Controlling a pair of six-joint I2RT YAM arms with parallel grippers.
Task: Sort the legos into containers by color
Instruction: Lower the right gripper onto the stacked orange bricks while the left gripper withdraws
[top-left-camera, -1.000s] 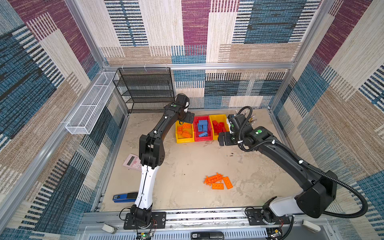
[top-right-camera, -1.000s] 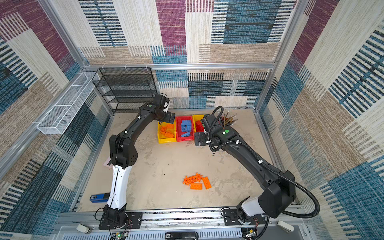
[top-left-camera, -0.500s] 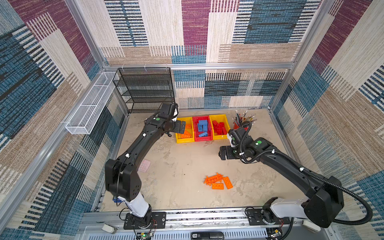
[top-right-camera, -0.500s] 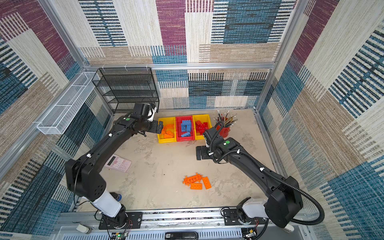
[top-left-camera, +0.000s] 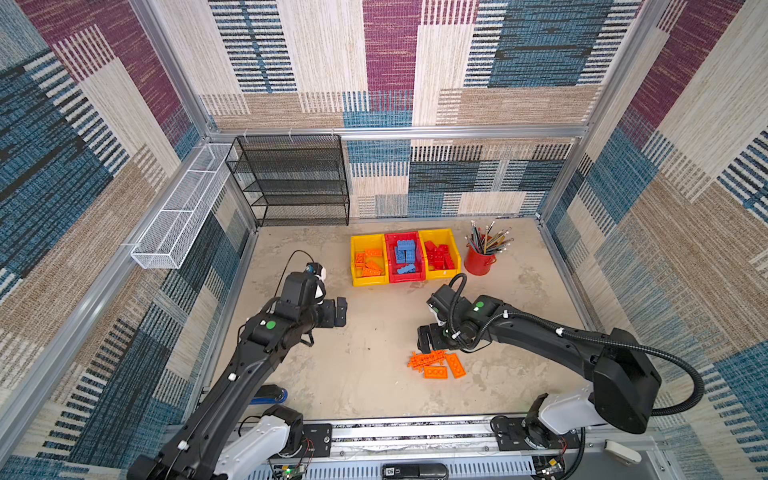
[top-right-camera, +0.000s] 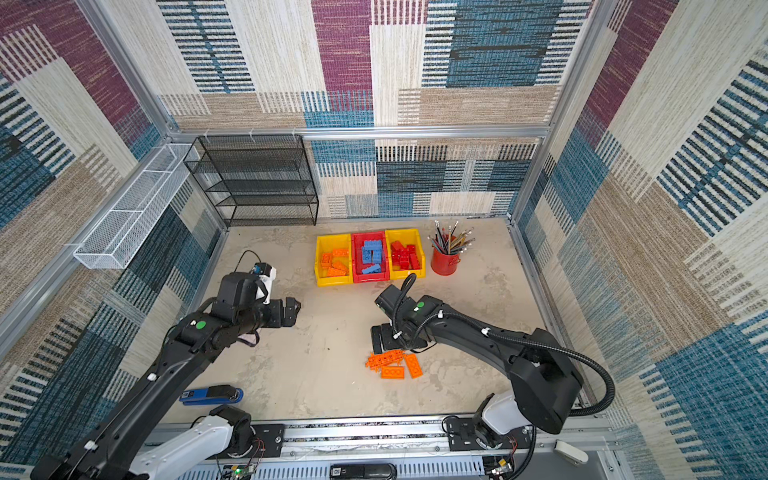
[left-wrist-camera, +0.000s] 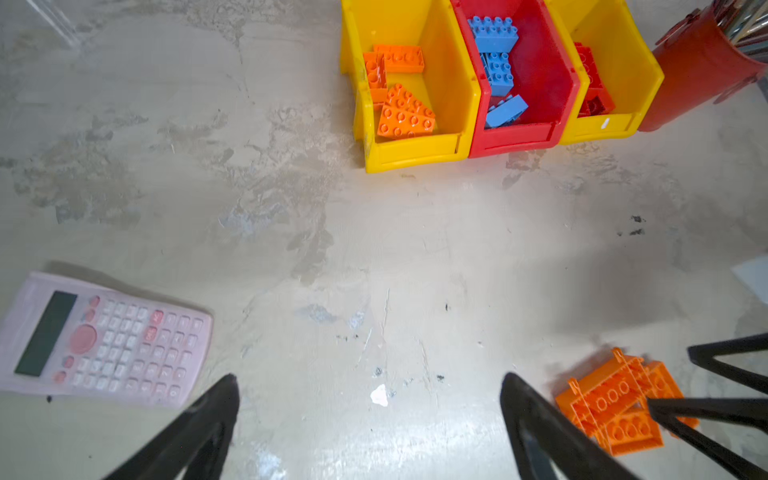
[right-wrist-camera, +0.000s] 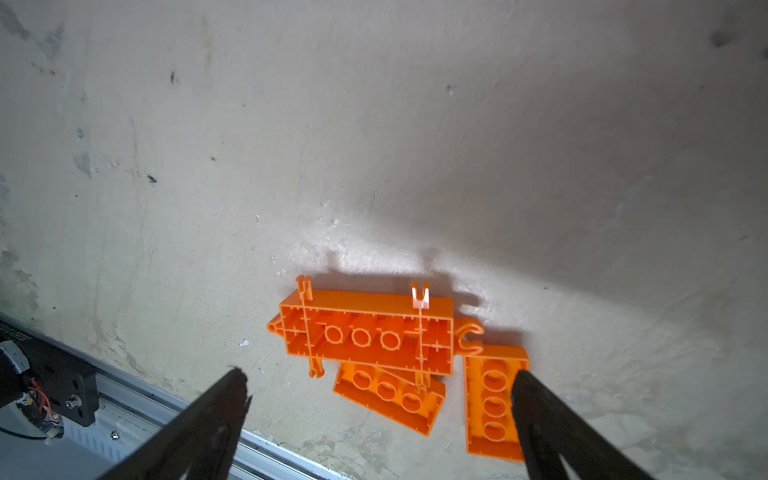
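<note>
Three containers stand in a row at the back: a yellow one (top-left-camera: 370, 281) holding orange legos (left-wrist-camera: 405, 114), a red one (top-left-camera: 406, 277) holding blue legos (left-wrist-camera: 498, 62), and a yellow one (top-left-camera: 445, 273) holding red legos (top-left-camera: 438, 255). Three orange legos lie upside down on the floor in a pile (top-left-camera: 436, 365) (top-right-camera: 392, 365): a toothed plate (right-wrist-camera: 365, 332) and two bricks (right-wrist-camera: 390, 392) (right-wrist-camera: 494, 403). My right gripper (top-left-camera: 426, 338) (right-wrist-camera: 376, 374) hovers open just behind the pile, holding nothing. My left gripper (top-left-camera: 338, 311) (left-wrist-camera: 368, 380) is open over bare floor left of centre.
A red pencil cup (top-left-camera: 480, 259) stands right of the bins. A pink calculator (left-wrist-camera: 104, 340) lies on the left floor under my left arm. A blue stapler (top-right-camera: 212, 395) sits front left. A black mesh rack (top-left-camera: 295, 183) and a white wire basket (top-left-camera: 178, 212) line the back left.
My left arm has drawn back from the bins toward the front left. My right gripper has come forward from the bins to the orange pile. Both stayed open.
</note>
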